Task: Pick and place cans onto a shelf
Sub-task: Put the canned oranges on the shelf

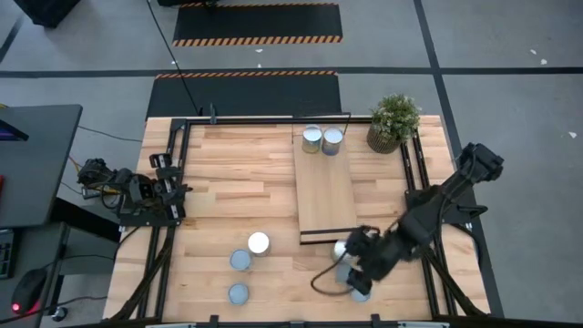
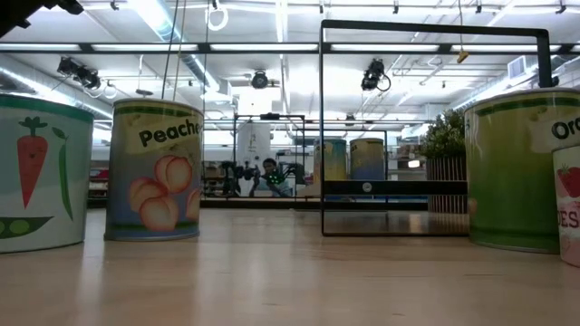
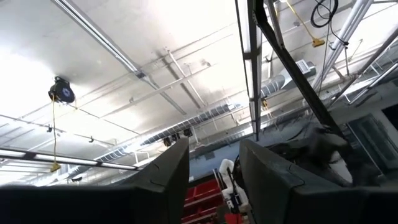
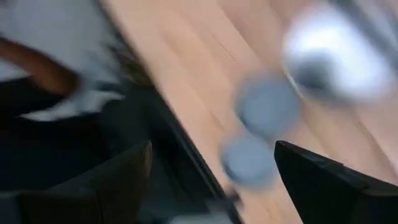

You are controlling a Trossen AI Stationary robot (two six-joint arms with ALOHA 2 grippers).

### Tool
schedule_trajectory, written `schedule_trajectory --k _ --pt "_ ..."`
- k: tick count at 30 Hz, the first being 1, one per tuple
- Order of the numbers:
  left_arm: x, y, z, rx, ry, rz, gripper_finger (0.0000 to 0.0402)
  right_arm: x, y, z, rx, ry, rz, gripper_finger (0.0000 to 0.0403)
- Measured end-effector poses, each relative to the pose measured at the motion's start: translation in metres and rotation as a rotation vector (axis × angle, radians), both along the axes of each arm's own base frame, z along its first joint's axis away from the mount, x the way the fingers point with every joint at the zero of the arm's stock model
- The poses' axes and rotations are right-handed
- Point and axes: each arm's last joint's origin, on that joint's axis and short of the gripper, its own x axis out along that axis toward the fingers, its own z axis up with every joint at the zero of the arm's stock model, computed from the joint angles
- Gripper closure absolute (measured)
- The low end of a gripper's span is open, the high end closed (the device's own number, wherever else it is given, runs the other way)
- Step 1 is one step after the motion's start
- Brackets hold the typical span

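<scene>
The light-wood shelf (image 1: 326, 191) lies in the middle of the table with two cans (image 1: 322, 140) standing on its far end. Three cans (image 1: 244, 262) stand on the tabletop near the front left. A second group of cans (image 1: 342, 248) stands at the front right, partly hidden under my right gripper (image 1: 357, 269). That gripper hovers over them, open and pointing down; its blurred wrist view shows round can tops (image 4: 267, 109) between the fingers. My left gripper (image 3: 214, 180) is parked at the table's left edge, partly open, holding nothing and pointing up at the ceiling.
A potted plant (image 1: 393, 120) stands at the far right corner beside the shelf. Black rails (image 1: 173, 182) run along the table's left and right sides. A dark cable loop (image 1: 323, 282) hangs by the right gripper. The low view shows large can sides (image 2: 154, 167) close up.
</scene>
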Motion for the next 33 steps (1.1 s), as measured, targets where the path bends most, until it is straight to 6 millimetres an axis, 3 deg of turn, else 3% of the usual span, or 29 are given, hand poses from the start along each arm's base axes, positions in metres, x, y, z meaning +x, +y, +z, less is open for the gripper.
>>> schedule_trajectory --k 8,13,18,25,33 --pt "0.000 0.000 0.000 -0.010 0.000 -0.011 0.0253 -0.011 0.032 -0.032 -0.128 0.433 -0.086 0.0057" --pt "0.000 0.000 0.000 -0.010 -0.001 -0.010 0.0253 -0.004 0.038 -0.046 -0.171 0.427 -0.001 0.0057" --pt "0.000 0.000 0.000 -0.009 -0.001 -0.008 0.0253 -0.002 0.033 -0.045 -0.310 0.305 -0.060 0.0051" --pt "0.000 0.000 0.000 -0.010 -0.006 -0.008 0.0253 0.003 0.024 -0.046 -0.348 0.309 -0.076 0.0017" --pt "0.000 0.000 0.000 -0.011 -0.006 -0.009 0.0253 0.017 0.011 -0.046 -0.321 0.279 -0.293 0.0003"
